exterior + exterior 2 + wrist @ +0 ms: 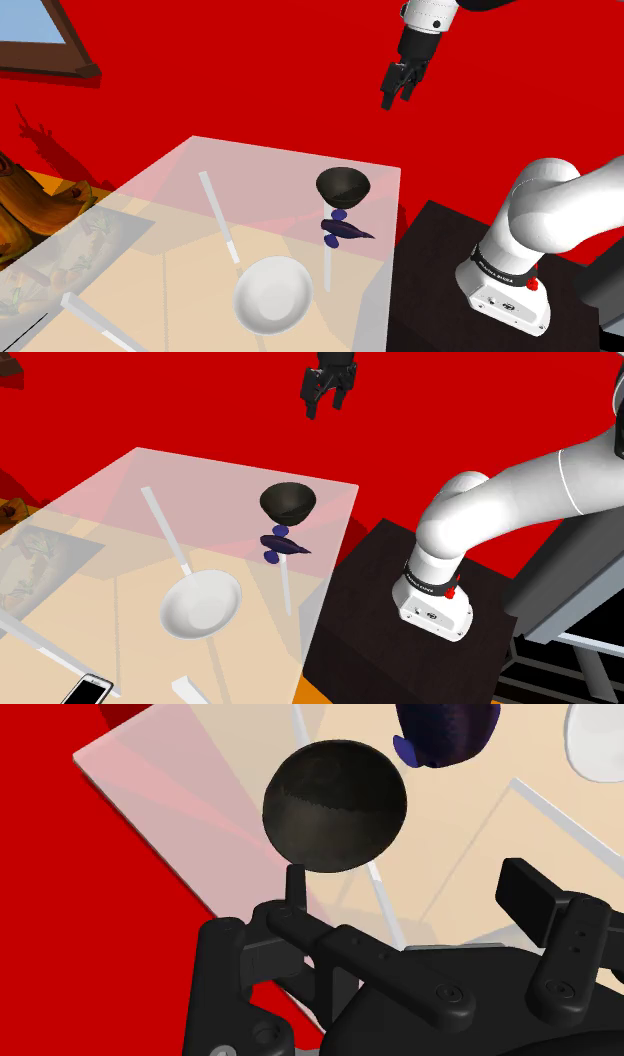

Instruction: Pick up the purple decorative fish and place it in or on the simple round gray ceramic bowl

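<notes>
Tool (398, 88) is hanging high above the worktop (190, 170), fingers standing wide apart and gripping nothing. Below it the dark bowl (335, 804) is sitting near the worktop's edge, and the purple fish (342, 230) is lying just beside it, toward the white bowl (272, 292). I am judging the fish light, stiff and perhaps slick, so I am planning to pinch across its thicker body, not the thin tail. The wrist view is giving me the dark bowl's hollow from above; the second exterior view is adding a phone (85, 690).

Bright red wall (250, 60), wooden frame (50, 68) on it, translucent table (160, 190)
</notes>
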Available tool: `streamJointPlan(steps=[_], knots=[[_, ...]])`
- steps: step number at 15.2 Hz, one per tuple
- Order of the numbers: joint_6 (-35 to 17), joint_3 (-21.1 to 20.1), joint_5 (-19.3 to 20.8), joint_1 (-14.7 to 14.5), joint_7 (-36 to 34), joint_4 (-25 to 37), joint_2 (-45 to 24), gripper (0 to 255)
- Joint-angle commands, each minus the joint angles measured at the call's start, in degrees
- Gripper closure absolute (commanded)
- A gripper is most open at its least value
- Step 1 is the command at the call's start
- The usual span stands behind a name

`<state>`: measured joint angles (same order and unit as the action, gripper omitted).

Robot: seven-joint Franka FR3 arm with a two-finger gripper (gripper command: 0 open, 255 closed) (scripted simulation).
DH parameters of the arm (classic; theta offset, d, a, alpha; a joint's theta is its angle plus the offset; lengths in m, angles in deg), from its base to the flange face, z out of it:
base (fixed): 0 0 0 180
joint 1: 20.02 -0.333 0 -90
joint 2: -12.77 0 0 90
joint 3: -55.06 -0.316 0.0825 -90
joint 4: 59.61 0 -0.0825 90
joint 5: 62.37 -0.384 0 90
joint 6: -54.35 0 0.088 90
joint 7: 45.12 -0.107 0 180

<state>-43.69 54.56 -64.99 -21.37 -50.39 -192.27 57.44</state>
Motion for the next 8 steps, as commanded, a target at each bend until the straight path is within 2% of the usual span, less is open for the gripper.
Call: streamJointPlan(steps=[1, 8], knots=[[0.0, 0.0, 0.0, 0.0, 0.0, 0.0, 0.0, 0], [-1.8, -8.2, 1.7, -1.4, -5.6, 3.0, -13.8, 0]])
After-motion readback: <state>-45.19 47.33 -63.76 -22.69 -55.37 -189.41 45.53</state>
